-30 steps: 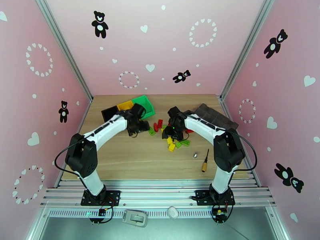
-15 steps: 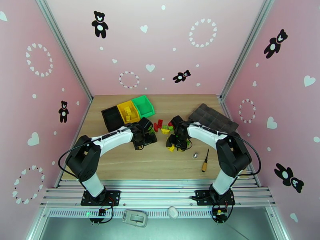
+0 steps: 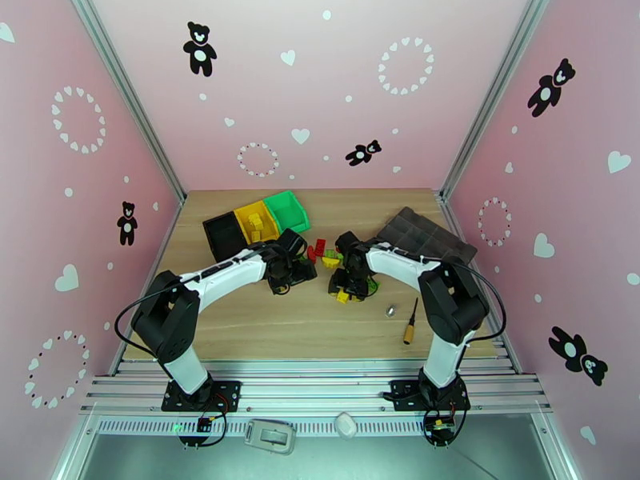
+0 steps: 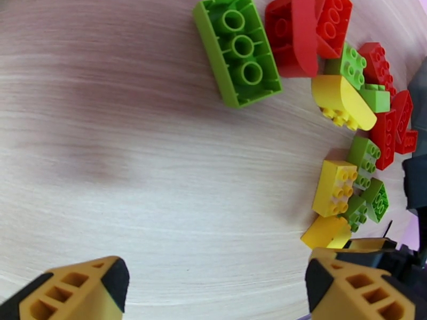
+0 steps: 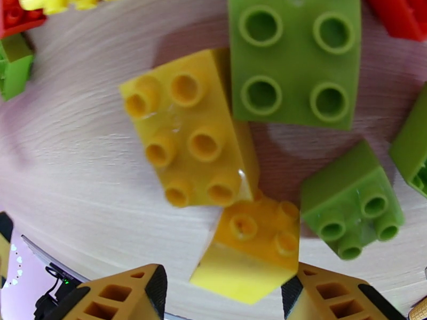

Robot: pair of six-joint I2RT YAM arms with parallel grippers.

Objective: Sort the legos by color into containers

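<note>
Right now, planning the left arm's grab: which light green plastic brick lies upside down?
The longest light green plastic brick: three hollow tubes face up, while the smaller green bricks show studs.

Left gripper [image 4: 213, 289] above the wooden table [image 4: 133, 172]. Its yellow, black-tipped fingers [image 4: 80, 286] sit at 7 and 5 o'clock, spread wide, with bare wood between them. At 12 o'clock, 1 large green lego [image 4: 237, 49] lies studs down, showing 3 hollow tubes. Just beside it, at 1 o'clock, are red legos [image 4: 299, 33]. A close cluster runs from 2 to 4 o'clock: a curved yellow lego [image 4: 341, 100], small green legos [image 4: 365, 158] and a studded yellow lego [image 4: 333, 188]. A dark grey shape [image 4: 416, 182] is cut off at 3 o'clock.
</note>
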